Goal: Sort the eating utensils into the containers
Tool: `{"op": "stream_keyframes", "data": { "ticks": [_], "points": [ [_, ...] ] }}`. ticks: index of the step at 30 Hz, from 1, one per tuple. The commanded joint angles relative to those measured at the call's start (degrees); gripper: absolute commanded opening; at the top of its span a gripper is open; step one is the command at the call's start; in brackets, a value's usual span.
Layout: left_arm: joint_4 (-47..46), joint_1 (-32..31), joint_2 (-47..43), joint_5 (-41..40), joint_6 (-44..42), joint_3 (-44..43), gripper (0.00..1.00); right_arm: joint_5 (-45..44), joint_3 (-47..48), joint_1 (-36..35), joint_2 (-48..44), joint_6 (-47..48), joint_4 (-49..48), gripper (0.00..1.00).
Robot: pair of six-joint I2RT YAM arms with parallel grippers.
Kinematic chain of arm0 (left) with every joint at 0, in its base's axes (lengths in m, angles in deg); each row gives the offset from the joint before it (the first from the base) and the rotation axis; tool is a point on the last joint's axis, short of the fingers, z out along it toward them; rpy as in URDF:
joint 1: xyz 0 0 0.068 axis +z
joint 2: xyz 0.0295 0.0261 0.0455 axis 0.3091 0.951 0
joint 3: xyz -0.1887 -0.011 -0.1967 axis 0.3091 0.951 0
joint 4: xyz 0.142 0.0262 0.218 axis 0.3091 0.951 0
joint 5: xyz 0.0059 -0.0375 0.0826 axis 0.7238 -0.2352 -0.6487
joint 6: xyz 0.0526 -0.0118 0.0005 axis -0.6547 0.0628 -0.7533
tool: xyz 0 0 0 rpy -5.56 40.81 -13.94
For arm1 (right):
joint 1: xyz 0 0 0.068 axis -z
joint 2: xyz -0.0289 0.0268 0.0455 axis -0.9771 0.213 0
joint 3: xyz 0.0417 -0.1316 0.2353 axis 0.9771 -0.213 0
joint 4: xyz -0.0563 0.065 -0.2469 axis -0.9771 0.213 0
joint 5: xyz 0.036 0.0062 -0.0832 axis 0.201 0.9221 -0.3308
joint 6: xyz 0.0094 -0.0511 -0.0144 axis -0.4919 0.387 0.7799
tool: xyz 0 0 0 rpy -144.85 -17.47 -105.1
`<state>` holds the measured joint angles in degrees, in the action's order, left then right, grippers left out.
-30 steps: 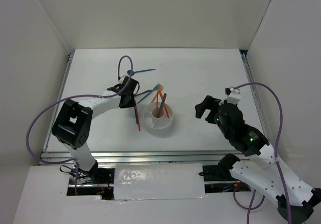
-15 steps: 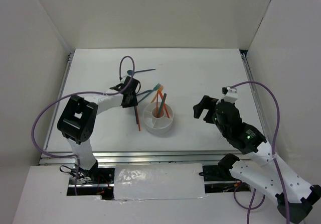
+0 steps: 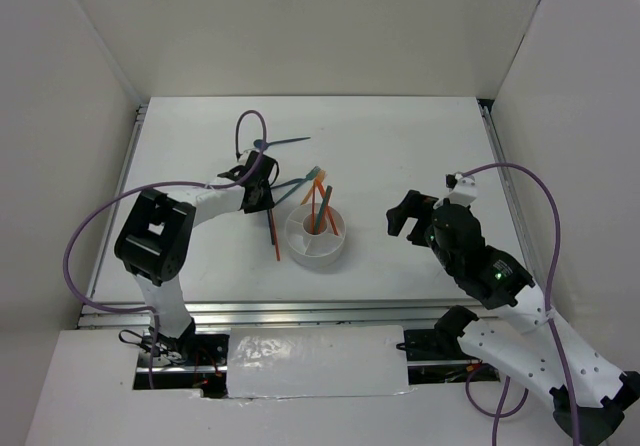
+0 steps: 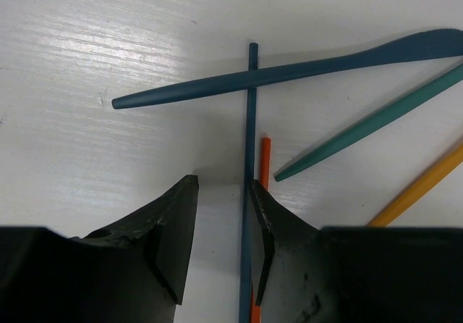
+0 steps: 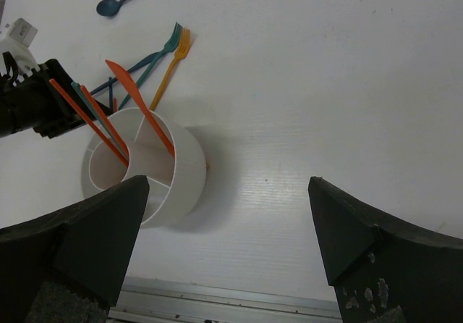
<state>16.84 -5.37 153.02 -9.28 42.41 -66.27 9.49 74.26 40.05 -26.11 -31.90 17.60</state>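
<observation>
Teal chopstick point(image 4: 249, 120) inside released left pincer point(image 4: 223, 187), per wrist cam only; right pincer point(image 5: 228, 193) released.

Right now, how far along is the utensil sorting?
Done: orange and teal plastic utensils stand in the round white divided holder. In hand: the left end effector sits open astride a dark teal chopstick. Left: orange chopstick, blue spoon, teal fork, orange fork, dark knife.

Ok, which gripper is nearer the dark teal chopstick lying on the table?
Left. The left gripper sits right over the dark teal chopstick, which runs between its open fingers. The right gripper hangs well off, on the other side of the white holder.
</observation>
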Motion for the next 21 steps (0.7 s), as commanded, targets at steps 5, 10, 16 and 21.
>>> {"op": "stream_keyframes", "data": {
  "ticks": [5,10,16,21],
  "points": [
    [4.3,-0.2,0.5,-5.5,-1.1,-1.9,0.47,-1.0,1.2,-0.6,0.1,-0.3,-1.6,1.00],
    [4.2,1.2,-1.9,-5.5,-3.7,-0.7,0.47,-0.8,1.2,-0.6,0.2,-0.1,-2.0,1.00],
    [3.2,1.8,-5.7,-3.6,-8.1,-1.0,0.47,-1.2,0.9,-0.4,-0.1,0.1,-2.0,1.00],
    [1.4,1.5,-9.3,0.2,-10.9,-0.5,0.48,-1.3,0.7,-0.6,-0.4,-0.3,-1.8,1.00]
  ]
}}
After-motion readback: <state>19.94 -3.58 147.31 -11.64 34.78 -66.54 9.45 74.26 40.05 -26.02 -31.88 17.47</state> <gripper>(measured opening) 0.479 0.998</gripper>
